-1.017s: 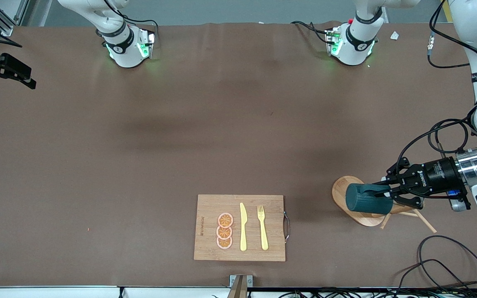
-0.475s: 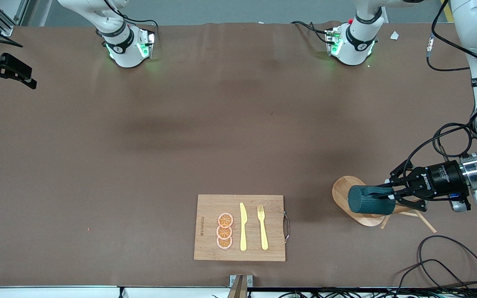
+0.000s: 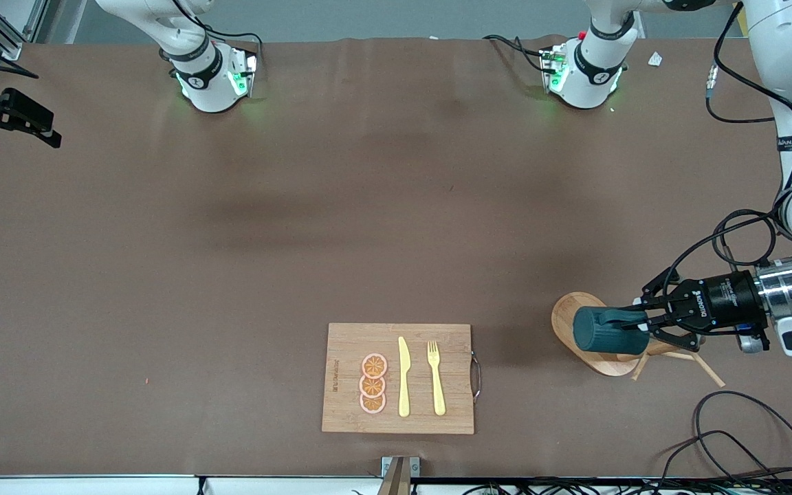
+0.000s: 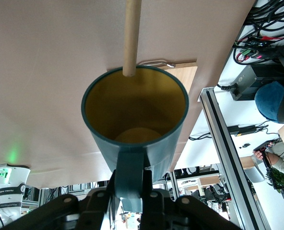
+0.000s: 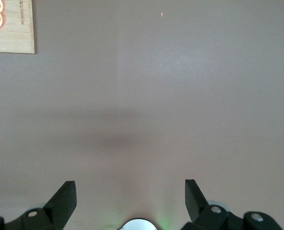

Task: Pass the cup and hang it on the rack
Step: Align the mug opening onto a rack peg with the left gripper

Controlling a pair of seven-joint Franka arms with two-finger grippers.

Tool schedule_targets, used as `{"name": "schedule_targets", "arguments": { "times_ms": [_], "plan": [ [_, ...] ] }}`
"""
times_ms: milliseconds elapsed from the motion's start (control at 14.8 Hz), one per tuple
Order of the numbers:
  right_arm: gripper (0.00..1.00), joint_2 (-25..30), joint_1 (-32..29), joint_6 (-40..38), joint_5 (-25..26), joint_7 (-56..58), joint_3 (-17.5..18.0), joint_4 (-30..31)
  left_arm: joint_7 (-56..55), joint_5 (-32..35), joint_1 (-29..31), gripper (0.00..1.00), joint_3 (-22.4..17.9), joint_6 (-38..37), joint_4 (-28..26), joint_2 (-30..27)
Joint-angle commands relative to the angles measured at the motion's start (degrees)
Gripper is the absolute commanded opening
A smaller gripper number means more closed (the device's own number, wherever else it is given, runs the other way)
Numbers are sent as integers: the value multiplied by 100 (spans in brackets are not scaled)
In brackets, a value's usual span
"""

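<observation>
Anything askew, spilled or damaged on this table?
Nothing stands out. The left gripper holds the cup sideways by its handle over the rack; the right gripper waits with jaws open.

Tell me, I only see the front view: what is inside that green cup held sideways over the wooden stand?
Observer: Nothing. The left wrist view looks straight into the cup, and its yellowish-brown inside is empty.
Operator: Is it hanging on the stand yet?
Observer: Not yet. The left pincer is shut on the handle, and a wooden rod of the rack ends right at the cup's rim, not through the handle.
Operator: What about the other arm at the edge?
Observer: It waits. The right wrist view shows the right pincer open with nothing between its fingers, over the brown table.
</observation>
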State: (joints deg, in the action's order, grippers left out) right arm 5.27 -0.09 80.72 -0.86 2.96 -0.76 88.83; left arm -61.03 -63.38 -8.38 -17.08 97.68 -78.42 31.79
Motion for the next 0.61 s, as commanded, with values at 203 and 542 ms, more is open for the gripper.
{"name": "schedule_targets", "arguments": {
  "times_ms": [203, 542],
  "plan": [
    [100, 0, -26, -30, 16, 64, 32, -24, 91, -69, 205, 0, 12, -135, 73, 126],
    [100, 0, -44, -30, 25, 64, 32, -24, 275, -104, 354, 0, 21, -240, 82, 223]
  ]
}}
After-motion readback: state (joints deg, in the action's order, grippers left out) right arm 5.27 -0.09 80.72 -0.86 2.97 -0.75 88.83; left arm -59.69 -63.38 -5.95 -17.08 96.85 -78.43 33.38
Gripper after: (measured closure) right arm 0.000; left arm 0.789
